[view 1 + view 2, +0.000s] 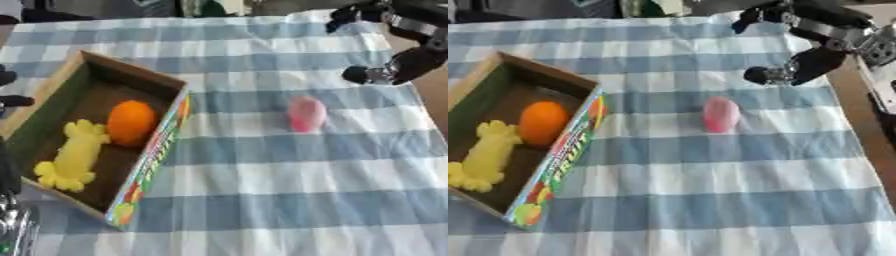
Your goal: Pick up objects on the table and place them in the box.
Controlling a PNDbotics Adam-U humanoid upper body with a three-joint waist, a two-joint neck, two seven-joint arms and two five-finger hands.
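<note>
on box wall (560, 161), coloured lettering reading "FRUIT"

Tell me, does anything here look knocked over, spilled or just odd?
Nothing looks spilled or broken. The open cardboard box sits askew to the blue-and-white checked tablecloth, holding a round orange fruit and a yellow lumpy toy. One pink egg-shaped object lies alone on the cloth, below the robot's right hand.

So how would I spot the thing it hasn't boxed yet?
Start at the open box on the checked cloth. Look right across the bare cloth: one small pink rounded thing lies alone, unlike the orange ball and yellow toy inside the box.
</note>
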